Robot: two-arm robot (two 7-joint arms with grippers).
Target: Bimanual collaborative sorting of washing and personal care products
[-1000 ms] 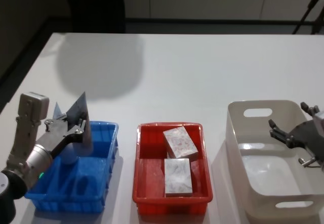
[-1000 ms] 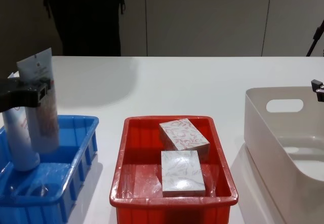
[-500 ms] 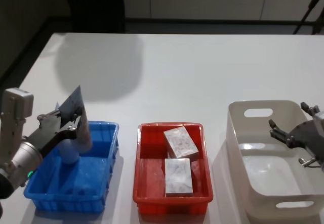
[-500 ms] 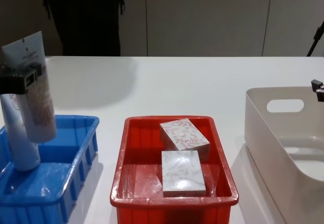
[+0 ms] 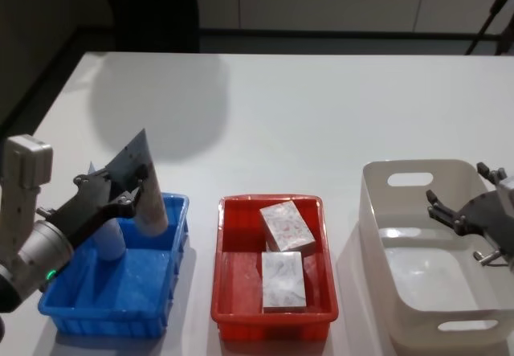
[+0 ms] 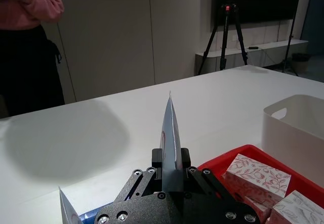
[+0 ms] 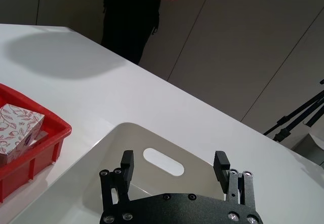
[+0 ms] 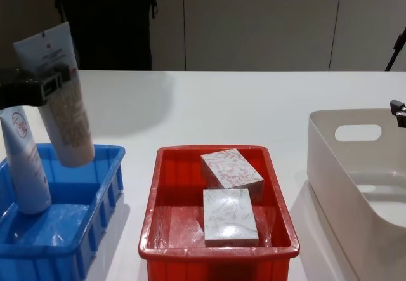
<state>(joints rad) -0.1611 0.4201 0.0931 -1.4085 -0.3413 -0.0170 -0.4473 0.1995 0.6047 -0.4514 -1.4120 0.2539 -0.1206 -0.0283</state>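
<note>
Two tubes. One tube, clamped below its crimp by the left gripper, hangs tilted, cap end over the blue crate beneath. Judged light, soft-walled and slick, best pinched at the flat crimp. A second tube stands in that crate, under the gripper. Two boxes lie in the red crate to its right, judged light and stiff. The right gripper, jaws apart, hovers over the tub. The table is smooth and white, the room dim.

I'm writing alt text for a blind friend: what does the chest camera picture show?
The left gripper holds a pale tube tilted above a blue crate, where a second tube stands. Beside it a red crate holds a red-patterned box and a grey-patterned box; a white tub sits at the right.
</note>
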